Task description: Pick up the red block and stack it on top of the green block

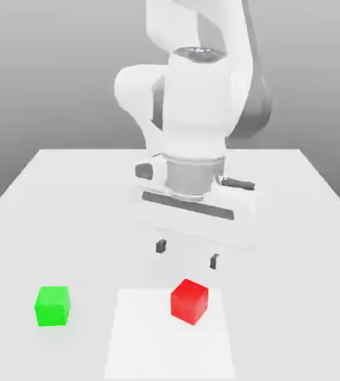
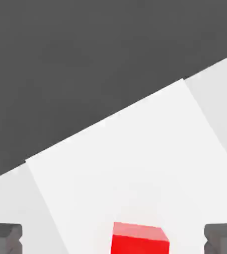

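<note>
Right now my gripper [image 1: 187, 253] hangs wide open and empty above the red block [image 1: 190, 301], which sits on the table [image 1: 68, 178], well apart from the green block [image 1: 53, 305]. It looks light, rigid, matte; I'd pinch two opposite flat faces.

Tool [image 1: 187, 254] downward, fingers apart

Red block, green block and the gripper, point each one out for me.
red block [image 1: 189, 301], exterior view, on its front face.
green block [image 1: 52, 306], exterior view, on its front face.
gripper [image 1: 187, 254], exterior view, midway between its open fingertips.
</note>
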Available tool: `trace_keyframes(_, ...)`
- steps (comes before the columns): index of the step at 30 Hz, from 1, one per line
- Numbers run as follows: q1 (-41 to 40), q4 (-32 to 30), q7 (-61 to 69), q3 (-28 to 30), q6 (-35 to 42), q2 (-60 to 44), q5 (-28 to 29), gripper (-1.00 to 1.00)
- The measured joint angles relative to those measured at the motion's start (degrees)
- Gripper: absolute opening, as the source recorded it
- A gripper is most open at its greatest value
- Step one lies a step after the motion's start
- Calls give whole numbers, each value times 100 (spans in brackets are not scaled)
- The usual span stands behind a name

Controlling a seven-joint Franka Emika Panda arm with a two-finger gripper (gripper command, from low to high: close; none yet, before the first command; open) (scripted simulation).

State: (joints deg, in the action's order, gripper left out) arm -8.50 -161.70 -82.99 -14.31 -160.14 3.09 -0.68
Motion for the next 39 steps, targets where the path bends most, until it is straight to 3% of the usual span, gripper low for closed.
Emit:
trace_keyframes(5,67,23,-496,192,-654,-812,501,0)
trace_keyframes(9,454,106,-890,709,-1186,-1451,1044,0)
trace_keyframes(10,547,120,-943,822,-1284,-1568,1120,-100)
trace_keyframes(17,554,121,-954,830,-1300,-1575,1132,-100)
trace_keyframes(23,300,5,-403,377,-597,-724,360,-100)
trace_keyframes(27,390,-58,-91,428,-103,-182,2,-100)
trace_keyframes(35,-1765,683,732,1581,717,-111,61,-100)
trace_keyframes(39,-2182,853,897,1595,356,-643,60,-100)
